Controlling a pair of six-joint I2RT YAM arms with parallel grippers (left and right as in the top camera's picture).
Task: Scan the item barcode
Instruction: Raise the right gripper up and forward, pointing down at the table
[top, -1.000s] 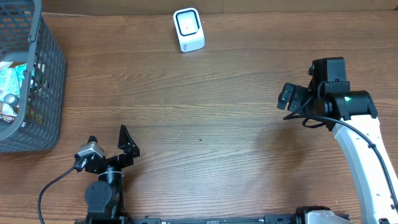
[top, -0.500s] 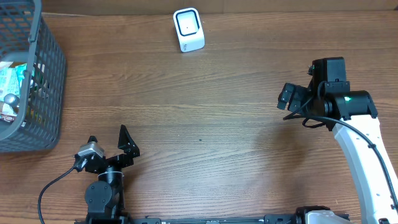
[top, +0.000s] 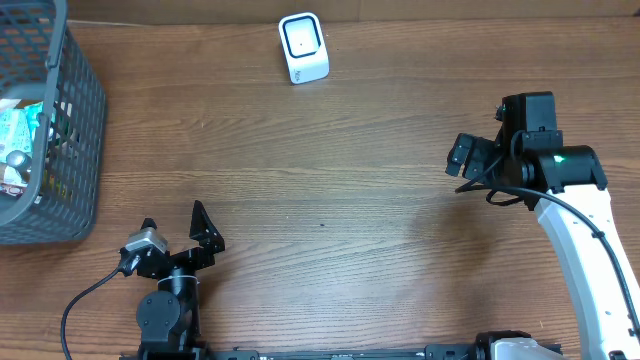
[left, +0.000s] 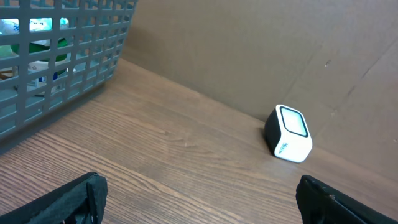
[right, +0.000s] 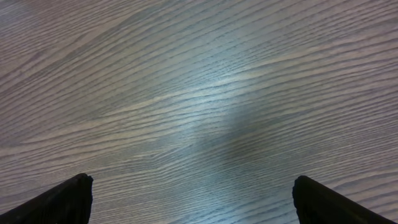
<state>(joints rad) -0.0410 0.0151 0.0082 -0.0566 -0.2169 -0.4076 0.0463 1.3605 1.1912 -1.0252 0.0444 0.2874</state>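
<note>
**Two claws standing apart, goods sitting in the basket**

We are looking across a brown wood-grain worktop (top: 350, 170) with a cardboard wall running along its far edge. At the left edge a grey mesh basket (top: 85, 120) is sitting, and the packaged items (top: 18, 135) are lying inside it, green and white wrappers showing through the grid. We cannot make out any barcode on them.

The right arm (top: 585, 240) is reaching in from the right, its right claw (right: 196, 205) hanging over bare wood with fingers spread wide and gripping nothing. The left arm (top: 165, 305) is sitting near the front edge, its left claw (left: 202, 202) likewise gaping and empty, facing the far wall. A small white scanner (top: 303, 47) is standing at the far edge, well apart from both claws and from the basket.
</note>
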